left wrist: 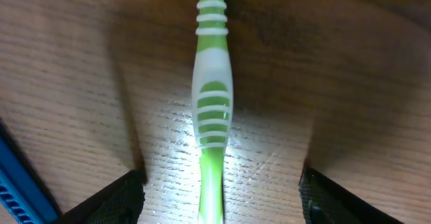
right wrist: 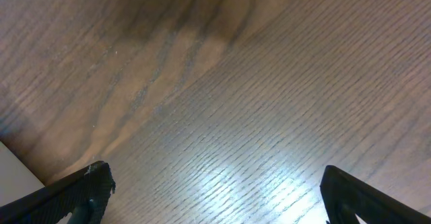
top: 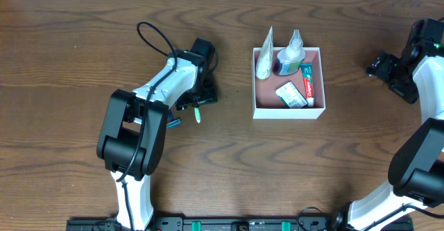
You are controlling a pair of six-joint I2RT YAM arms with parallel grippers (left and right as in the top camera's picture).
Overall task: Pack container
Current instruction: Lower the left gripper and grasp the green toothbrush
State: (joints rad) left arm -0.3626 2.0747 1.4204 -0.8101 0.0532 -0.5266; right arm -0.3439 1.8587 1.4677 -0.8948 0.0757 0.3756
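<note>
The container (top: 316, 111) is a square white box with a pink inside, right of the table's middle. It holds a white tube (top: 264, 61), a clear bottle (top: 291, 54), a toothpaste tube (top: 307, 80) and a small packet (top: 291, 95). A green and white toothbrush (top: 197, 110) lies on the table left of it and fills the left wrist view (left wrist: 213, 103). My left gripper (top: 200, 96) is open, low over the toothbrush, one finger on each side of the handle (left wrist: 219, 197). My right gripper (top: 380, 66) is open and empty over bare wood (right wrist: 215, 197).
A blue object (top: 173, 123) lies by the left arm and shows at the lower left of the left wrist view (left wrist: 20, 183). A white corner (right wrist: 17, 173) shows at the left edge of the right wrist view. The table is dark wood.
</note>
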